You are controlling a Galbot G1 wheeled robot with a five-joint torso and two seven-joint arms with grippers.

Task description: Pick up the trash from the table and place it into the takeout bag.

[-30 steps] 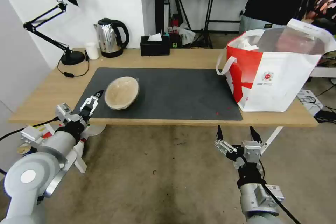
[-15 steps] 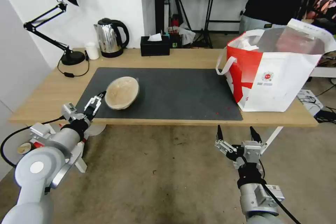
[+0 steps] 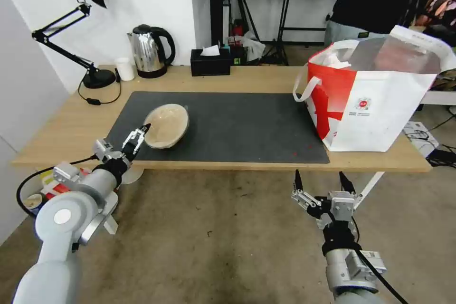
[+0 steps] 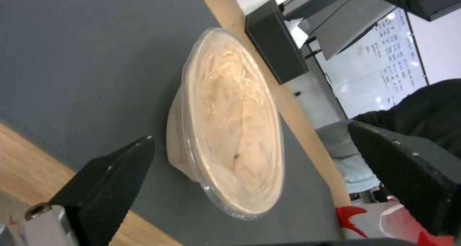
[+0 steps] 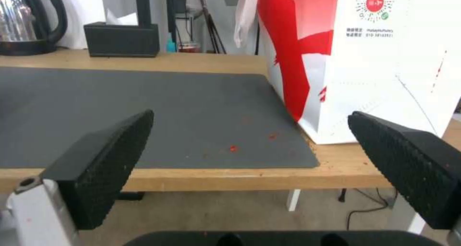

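Note:
A clear plastic bowl of beige contents lies tilted on the dark grey mat of the table, towards its front left. My left gripper is open just short of the bowl's near rim, over the mat's front edge. In the left wrist view the bowl sits between the two spread fingers, with no contact visible. The takeout bag stands open at the table's right end. My right gripper hangs open below the table's front edge, facing the bag.
Along the back of the table stand a black desk lamp, a kettle, a small white cup and a black tissue box. Red crumbs dot the mat near the bag.
My left gripper has moved right and forward, closing in on the bowl's near rim. The right arm, bowl and bag have stayed put.

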